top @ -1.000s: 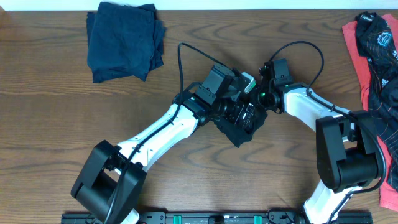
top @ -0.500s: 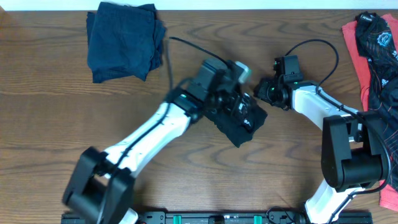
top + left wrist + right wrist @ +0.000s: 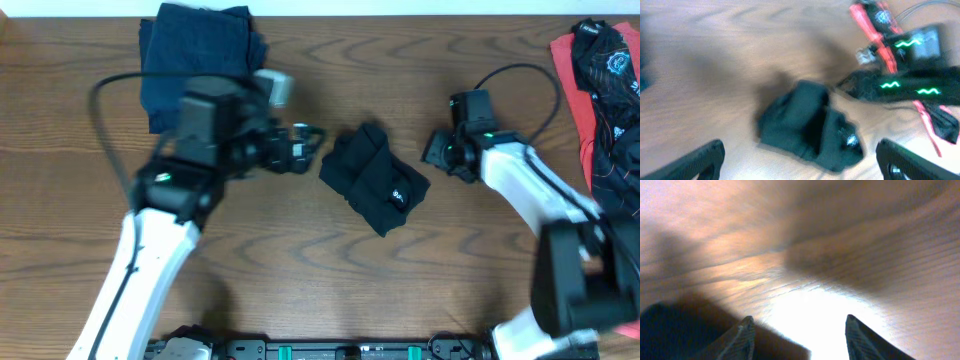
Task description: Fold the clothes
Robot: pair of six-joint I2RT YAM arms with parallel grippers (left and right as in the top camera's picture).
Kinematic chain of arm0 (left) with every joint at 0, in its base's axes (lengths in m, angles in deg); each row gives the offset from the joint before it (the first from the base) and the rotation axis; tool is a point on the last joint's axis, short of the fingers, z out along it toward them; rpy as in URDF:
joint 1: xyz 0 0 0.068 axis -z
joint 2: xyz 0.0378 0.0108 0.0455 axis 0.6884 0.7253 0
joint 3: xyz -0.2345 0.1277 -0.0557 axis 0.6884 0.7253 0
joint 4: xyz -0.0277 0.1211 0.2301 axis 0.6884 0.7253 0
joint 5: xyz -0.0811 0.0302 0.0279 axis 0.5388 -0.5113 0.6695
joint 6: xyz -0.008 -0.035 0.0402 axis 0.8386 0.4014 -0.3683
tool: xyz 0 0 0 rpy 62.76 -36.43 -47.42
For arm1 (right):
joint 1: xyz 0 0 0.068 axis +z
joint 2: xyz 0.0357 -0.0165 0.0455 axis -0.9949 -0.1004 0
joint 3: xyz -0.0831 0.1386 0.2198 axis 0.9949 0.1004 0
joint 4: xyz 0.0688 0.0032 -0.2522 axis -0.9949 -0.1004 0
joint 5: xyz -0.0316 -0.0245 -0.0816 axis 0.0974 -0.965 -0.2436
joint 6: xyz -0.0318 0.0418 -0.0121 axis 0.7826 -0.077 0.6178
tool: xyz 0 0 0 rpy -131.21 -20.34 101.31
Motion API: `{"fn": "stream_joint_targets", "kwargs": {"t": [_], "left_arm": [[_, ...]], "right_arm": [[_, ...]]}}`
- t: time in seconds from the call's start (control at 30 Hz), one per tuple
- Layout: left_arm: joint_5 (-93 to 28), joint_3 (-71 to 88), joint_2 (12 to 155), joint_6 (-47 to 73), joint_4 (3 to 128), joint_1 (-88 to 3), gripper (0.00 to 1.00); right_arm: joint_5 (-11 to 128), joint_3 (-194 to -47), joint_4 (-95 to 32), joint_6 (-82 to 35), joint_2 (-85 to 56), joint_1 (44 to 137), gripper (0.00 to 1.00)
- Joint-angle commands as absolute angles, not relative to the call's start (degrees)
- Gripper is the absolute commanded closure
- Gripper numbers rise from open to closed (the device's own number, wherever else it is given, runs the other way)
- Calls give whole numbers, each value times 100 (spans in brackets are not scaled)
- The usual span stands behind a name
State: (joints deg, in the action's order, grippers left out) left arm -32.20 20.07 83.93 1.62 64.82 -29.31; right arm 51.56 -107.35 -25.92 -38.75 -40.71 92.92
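Jaws both spread and empty, I've pulled left gripper (image 3: 308, 145) and right gripper (image 3: 435, 155) off | folded black T-shirt (image 3: 375, 180) lies free at frame centre | this one looks done; unfolded heap (image 3: 605, 90) at right edge waits

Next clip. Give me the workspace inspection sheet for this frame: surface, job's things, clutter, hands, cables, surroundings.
Surface: wooden table, brown grain.
Job's things: folded black shirt with a white logo at centre, touched by neither hand; folded navy stack far left; unfolded pile with coral-red parts at the right edge.
Clutter: nothing seen.
Hands: left hand open, empty, left of the black shirt; right hand open, empty, right of it.
Cables: left arm's cable and right arm's cable, black loops.
Surroundings: pale strip beyond the far edge; black rail at the near edge.
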Motion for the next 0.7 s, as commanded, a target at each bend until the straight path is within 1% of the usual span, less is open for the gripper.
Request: {"fn": "stream_joint_targets", "kwargs": {"t": [0.0, 0.07, 0.13, 0.27, 0.47, 0.67], "left_arm": [[-3780, 1970, 8313, 269, 7026, -3412, 2], [-4215, 1972, 8363, 444, 7459, -3698, 2], [-4455, 1972, 8448, 496, 7774, -3890, 2], [-4473, 1979, 8627, 494, 8123, -4072, 2], [-4471, 1979, 8726, 492, 8324, -4069, 2], [-4473, 1979, 8732, 490, 8502, -4069, 2]], "right_arm": [[4898, -10825, -2782, -2902, -2829, 9542, 40], [4900, -10833, -3046, -2671, -2261, 9797, 36], [4898, -10833, -3368, -2581, -1769, 10151, 36], [4915, -10833, -3947, -2793, -1350, 10879, 39], [4789, -10833, -4128, -2996, -1697, 11952, 42], [3993, -10840, -4130, -3162, -2541, 12674, 41]]}}
